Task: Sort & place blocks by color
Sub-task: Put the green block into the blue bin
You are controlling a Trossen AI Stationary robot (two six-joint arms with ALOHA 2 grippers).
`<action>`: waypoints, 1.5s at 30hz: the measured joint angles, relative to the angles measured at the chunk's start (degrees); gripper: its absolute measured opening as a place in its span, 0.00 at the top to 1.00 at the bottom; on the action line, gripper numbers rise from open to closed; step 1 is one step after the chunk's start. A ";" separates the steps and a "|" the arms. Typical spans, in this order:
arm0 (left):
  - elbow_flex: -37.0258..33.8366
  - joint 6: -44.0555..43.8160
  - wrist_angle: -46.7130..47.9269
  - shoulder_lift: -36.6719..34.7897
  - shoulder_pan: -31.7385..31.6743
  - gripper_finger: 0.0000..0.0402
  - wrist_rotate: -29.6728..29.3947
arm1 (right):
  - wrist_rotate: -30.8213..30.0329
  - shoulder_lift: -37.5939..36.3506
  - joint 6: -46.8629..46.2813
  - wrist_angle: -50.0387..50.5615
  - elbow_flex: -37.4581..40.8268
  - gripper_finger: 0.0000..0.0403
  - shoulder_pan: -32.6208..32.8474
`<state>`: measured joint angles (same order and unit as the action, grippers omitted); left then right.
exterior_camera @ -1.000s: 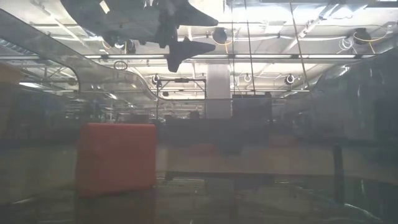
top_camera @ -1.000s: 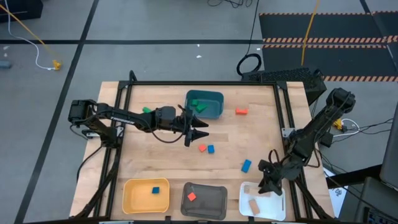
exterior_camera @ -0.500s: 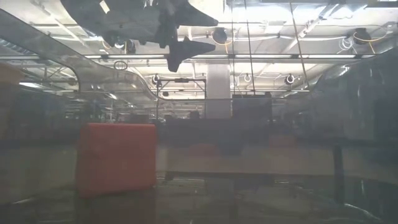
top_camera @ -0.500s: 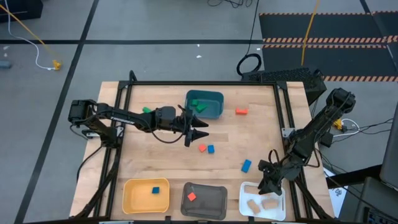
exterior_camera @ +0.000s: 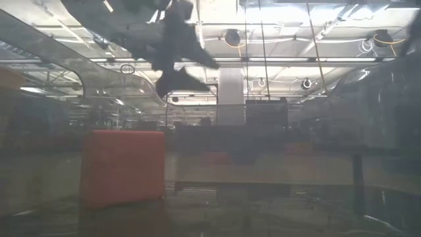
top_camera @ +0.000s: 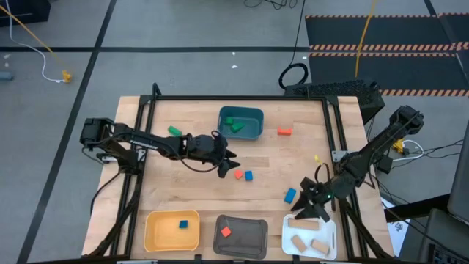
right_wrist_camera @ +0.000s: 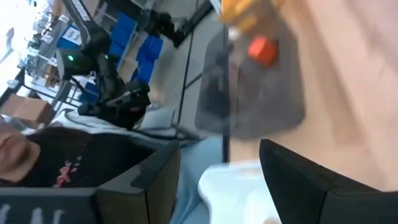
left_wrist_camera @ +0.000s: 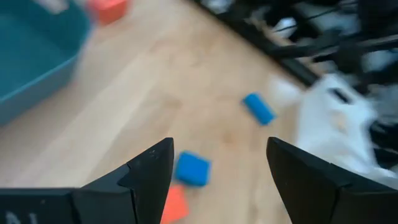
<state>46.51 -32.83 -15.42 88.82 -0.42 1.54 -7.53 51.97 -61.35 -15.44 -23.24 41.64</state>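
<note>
Left gripper (top_camera: 228, 163): fingers spread wide, holding nothing, poised over a red cube (top_camera: 238, 174) and blue cube (top_camera: 248, 176) lying just beside each other mid-table.

Right gripper (top_camera: 308, 204): parted, unladen, between a blue bar (top_camera: 290, 195) and the white tray (top_camera: 327, 236).

Risk: closing on both cubes together, mixing colours; a nudged cube sliding away.

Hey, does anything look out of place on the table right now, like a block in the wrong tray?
Nothing looks misplaced. The yellow tray holds a blue block, the grey tray a red one, and the white tray three tan pieces. Both grippers are open and empty; six blocks remain loose, unsorted.
</note>
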 joint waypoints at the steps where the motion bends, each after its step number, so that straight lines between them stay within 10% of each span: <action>1: -0.01 -0.92 1.42 0.00 0.31 0.36 -2.00 | -0.15 -0.61 2.41 0.03 0.00 0.47 -1.05; 21: 0.03 -9.64 33.93 -3.16 -10.60 0.36 -12.07 | -0.72 -7.15 29.43 1.78 0.00 0.47 -20.96; 33: 0.05 -1.98 53.78 -14.24 -20.75 0.36 -12.64 | -14.93 -9.56 50.54 5.05 0.00 0.47 -26.43; 45: -0.01 -20.99 62.88 -14.62 -28.16 0.36 -22.78 | -16.31 -9.42 52.04 5.01 0.00 0.47 -26.67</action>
<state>46.50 -53.81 47.46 74.19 -28.58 -21.23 -23.83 42.54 -9.31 -10.44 -23.24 14.96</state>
